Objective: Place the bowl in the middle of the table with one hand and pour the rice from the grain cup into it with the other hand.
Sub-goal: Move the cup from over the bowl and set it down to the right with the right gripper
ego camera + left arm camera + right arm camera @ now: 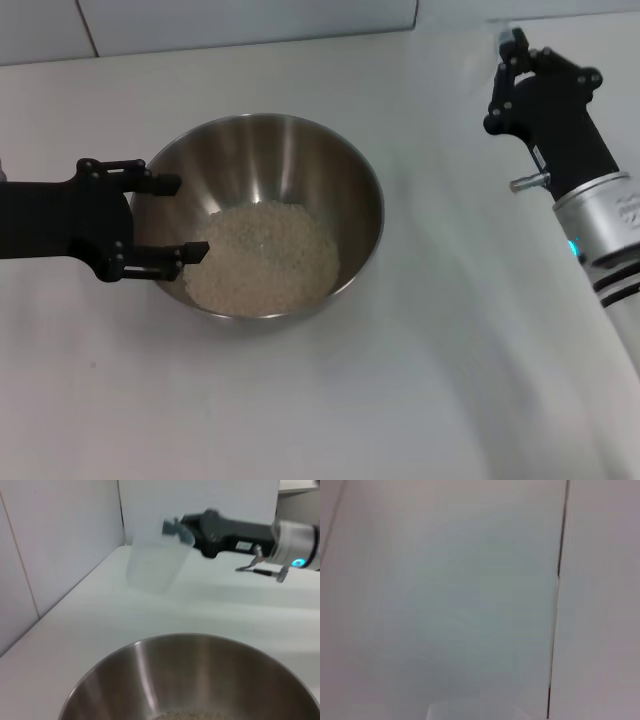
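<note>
White desk (420, 380) is carrying the rice-filled bowl (300, 150) mid-desk, left gripper (185, 218) fingers spreading apart at its rim, right gripper (175, 527) clamping the grain cup (156, 565) near the far right corner.

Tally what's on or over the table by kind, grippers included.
Bowls: 1, the bowl on the table, holding the rice.
Cups: 1, the grain cup, held by the right gripper.
Grippers: 2, with the left gripper open at the bowl's rim.
Total: 4.

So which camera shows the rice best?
The head view: the rice lies as a full pale heap inside the bowl. The left wrist view catches only a thin strip of grains at its lower edge, and the right wrist view shows none.
</note>
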`<state>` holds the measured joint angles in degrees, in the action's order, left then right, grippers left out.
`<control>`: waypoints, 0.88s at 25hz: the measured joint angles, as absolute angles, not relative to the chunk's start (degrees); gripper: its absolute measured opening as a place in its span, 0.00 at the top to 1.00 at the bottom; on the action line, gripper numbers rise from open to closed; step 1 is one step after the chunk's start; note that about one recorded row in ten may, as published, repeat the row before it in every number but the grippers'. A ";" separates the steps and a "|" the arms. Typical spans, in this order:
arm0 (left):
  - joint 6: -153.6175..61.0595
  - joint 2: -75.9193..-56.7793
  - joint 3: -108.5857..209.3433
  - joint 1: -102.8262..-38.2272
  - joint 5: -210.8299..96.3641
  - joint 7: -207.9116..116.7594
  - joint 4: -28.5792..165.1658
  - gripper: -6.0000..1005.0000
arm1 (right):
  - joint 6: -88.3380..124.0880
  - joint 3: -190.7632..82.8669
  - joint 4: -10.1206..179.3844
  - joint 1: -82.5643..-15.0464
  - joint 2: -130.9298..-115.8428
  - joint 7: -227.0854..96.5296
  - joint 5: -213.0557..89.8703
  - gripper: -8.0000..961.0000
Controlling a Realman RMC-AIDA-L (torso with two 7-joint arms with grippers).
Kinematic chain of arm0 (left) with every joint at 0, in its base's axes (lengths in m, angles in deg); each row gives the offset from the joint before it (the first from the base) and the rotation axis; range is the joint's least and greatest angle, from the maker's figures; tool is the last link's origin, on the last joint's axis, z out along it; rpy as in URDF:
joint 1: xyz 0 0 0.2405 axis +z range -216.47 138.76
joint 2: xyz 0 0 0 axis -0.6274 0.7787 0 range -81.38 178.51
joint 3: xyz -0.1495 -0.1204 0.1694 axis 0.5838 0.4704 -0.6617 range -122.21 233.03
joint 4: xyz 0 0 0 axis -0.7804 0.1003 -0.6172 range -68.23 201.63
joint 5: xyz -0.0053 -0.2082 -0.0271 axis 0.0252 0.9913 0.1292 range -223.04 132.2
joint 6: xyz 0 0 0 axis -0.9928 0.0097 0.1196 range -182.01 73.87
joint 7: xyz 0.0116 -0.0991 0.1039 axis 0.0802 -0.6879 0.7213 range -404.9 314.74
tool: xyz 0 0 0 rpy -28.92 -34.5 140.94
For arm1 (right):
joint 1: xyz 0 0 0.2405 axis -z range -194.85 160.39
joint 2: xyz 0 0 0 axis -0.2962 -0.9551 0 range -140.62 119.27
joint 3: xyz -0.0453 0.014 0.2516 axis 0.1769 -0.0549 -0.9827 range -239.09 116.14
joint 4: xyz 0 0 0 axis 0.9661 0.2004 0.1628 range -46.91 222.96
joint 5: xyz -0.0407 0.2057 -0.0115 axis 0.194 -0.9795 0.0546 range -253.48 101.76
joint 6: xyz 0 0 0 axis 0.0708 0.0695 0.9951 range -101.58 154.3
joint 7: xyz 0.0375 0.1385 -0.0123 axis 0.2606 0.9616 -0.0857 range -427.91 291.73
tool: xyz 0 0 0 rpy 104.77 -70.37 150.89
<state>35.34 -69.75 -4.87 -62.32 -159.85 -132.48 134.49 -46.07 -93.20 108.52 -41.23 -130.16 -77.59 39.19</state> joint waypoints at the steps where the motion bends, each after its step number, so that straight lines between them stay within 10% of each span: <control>1: 35.30 -69.76 -4.83 -62.32 -159.76 -132.39 134.39 0.19 | -44.33 -92.91 106.96 -42.06 -130.13 -74.91 39.51 0.95; 22: 35.13 -69.82 -5.16 -62.32 -160.13 -132.41 133.94 0.19 | -25.46 -88.65 98.69 -49.47 -130.10 -62.76 46.80 0.94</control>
<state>35.13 -69.82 -5.16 -62.32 -160.13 -132.41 133.94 -25.46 -88.65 98.69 -49.47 -130.10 -62.76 46.80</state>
